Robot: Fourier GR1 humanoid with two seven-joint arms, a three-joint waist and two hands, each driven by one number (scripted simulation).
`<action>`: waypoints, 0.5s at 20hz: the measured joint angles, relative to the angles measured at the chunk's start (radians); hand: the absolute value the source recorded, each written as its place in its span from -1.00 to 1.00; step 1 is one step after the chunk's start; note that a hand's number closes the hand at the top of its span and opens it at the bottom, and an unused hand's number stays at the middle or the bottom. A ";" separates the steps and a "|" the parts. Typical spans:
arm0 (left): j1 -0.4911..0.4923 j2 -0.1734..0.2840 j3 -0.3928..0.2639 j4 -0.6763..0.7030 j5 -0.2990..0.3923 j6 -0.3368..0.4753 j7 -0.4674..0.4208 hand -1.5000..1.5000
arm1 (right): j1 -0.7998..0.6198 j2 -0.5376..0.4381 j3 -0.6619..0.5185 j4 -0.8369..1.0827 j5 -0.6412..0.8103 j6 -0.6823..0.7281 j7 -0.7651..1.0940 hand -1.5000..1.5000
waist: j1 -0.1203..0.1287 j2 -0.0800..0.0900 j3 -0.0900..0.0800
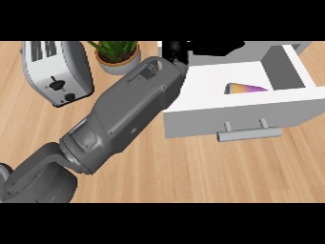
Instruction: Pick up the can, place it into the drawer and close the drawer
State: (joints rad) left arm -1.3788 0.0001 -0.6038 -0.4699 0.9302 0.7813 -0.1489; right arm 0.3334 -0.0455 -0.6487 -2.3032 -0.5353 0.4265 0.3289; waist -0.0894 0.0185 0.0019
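Observation:
The white drawer [291, 106] stands pulled open at the upper right, its grey bar handle [249, 134] facing the near side. Inside, against the front wall, lies a purple and orange thing [245, 89] that looks like the can; only part of it shows. A grey forearm [126, 114] runs from the lower left corner up to the drawer's back left corner. Its black left hand [181, 51] sits at the picture's top edge above the drawer's rear, apart from the can. The hand's shape is mostly cut off there. The right hand does not show.
A silver toaster [58, 71] stands at the upper left. A potted green plant [117, 56] is beside it, just left of the forearm. Bare wooden counter [214, 171] lies in front of the drawer.

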 measured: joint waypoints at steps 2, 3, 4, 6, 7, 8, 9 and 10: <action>0.000 0.000 -0.003 0.009 0.015 0.000 -0.018 -1.00 | -0.002 0.002 0.003 0.000 0.003 0.000 -0.003 -1.00 | -0.002 0.001 0.000; -0.010 0.000 -0.005 0.007 0.024 0.010 -0.015 -1.00 | 0.004 0.009 0.003 -0.009 0.004 0.003 -0.007 -1.00 | -0.004 0.001 0.000; -0.011 0.000 -0.006 0.009 0.033 0.010 -0.023 -1.00 | -0.004 0.004 0.003 -0.009 0.010 0.006 -0.013 -1.00 | -0.005 0.002 0.000; -0.014 0.000 -0.002 0.009 0.046 0.008 -0.042 -1.00 | -0.023 -0.010 -0.010 -0.015 0.043 0.016 -0.046 -1.00 | -0.004 0.003 0.000; -0.010 0.000 -0.005 0.006 0.050 0.008 -0.051 -1.00 | -0.035 -0.024 -0.016 -0.021 0.067 0.021 -0.063 -1.00 | -0.001 0.003 0.000; -0.007 0.000 -0.005 0.005 0.055 0.005 -0.063 -1.00 | -0.043 -0.038 -0.022 -0.029 0.088 0.032 -0.081 -1.00 | -0.003 0.004 0.000; -0.012 0.000 -0.003 0.006 0.060 0.003 -0.068 -1.00 | -0.052 -0.055 -0.028 -0.030 0.109 0.043 -0.099 -1.00 | -0.001 0.004 0.000; -0.017 0.000 -0.002 0.000 0.068 0.006 -0.070 -1.00 | -0.063 -0.061 -0.020 -0.038 0.134 0.049 -0.110 -1.00 | 0.001 0.004 0.000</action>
State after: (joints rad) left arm -1.3954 0.0000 -0.6062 -0.4704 0.9985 0.7870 -0.2193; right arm 0.2704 -0.1063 -0.6685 -2.3411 -0.4008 0.4760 0.2186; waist -0.0884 0.0223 0.0017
